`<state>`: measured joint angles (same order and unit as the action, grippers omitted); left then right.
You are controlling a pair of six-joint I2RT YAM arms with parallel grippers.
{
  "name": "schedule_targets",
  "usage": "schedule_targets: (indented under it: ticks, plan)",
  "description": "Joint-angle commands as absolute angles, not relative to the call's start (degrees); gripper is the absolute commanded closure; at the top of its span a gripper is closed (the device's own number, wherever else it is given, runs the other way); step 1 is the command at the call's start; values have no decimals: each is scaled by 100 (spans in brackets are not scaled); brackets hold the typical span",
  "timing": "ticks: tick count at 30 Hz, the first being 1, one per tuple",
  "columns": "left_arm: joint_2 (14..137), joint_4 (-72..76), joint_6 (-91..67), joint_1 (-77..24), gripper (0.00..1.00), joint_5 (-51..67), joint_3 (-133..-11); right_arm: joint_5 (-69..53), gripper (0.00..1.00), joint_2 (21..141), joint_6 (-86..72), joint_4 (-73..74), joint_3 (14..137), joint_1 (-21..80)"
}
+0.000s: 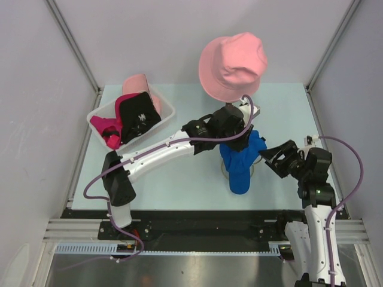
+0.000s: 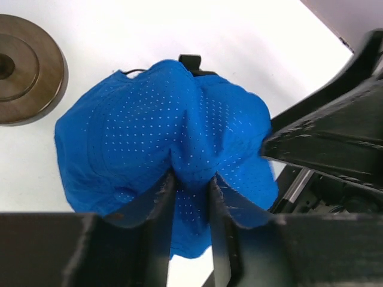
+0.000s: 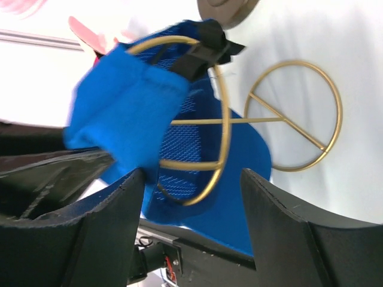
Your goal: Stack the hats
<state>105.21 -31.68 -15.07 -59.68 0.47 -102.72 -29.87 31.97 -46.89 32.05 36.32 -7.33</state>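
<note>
A royal-blue cap sits over a gold wire stand at the table's middle right. My left gripper reaches across from the left and is shut on a pinched fold of the blue cap's crown, the fabric bunched between its fingers. My right gripper hovers just right of the blue cap, open, with the cap's inside and the wire hoop in front of its jaws. A salmon-pink bucket hat stands raised behind. A magenta cap and a light-pink cap lie in the basket.
The white basket stands at the back left and also holds a black cap. A round brown base disc rests on the table by the blue cap. The gold stand's ring foot lies flat on the table. Grey walls close in both sides.
</note>
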Motion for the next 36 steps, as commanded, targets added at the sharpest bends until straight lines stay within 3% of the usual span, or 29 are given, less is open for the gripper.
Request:
schedule_targets:
  ticks: [1,6,11,25,30,36]
  plan:
    - [10266,-2901,-1477,-5994,80,18,-10231,-3251,31,3286,-4738,2365,3323,-747]
    - [10222,-2892,-1345,-5994,100,-263,-10239,-3524,31,3533,-4720,1908,3094,-730]
    - [9959,-2892,-1152,-5994,100,-588,-10134,-3648,32,3954,-4781,1312,3023,-335]
    - [8878,-3076,-589,-5968,100,-1705,-9185,-2954,32,5141,-5221,-422,3304,2003]
    - [8701,-3094,-414,-5889,100,-1837,-9088,-2831,27,4949,-4730,613,3778,2101]
    - [8648,-3032,-159,-5889,100,-1846,-9176,-3119,22,4141,-4079,2213,4253,1548]
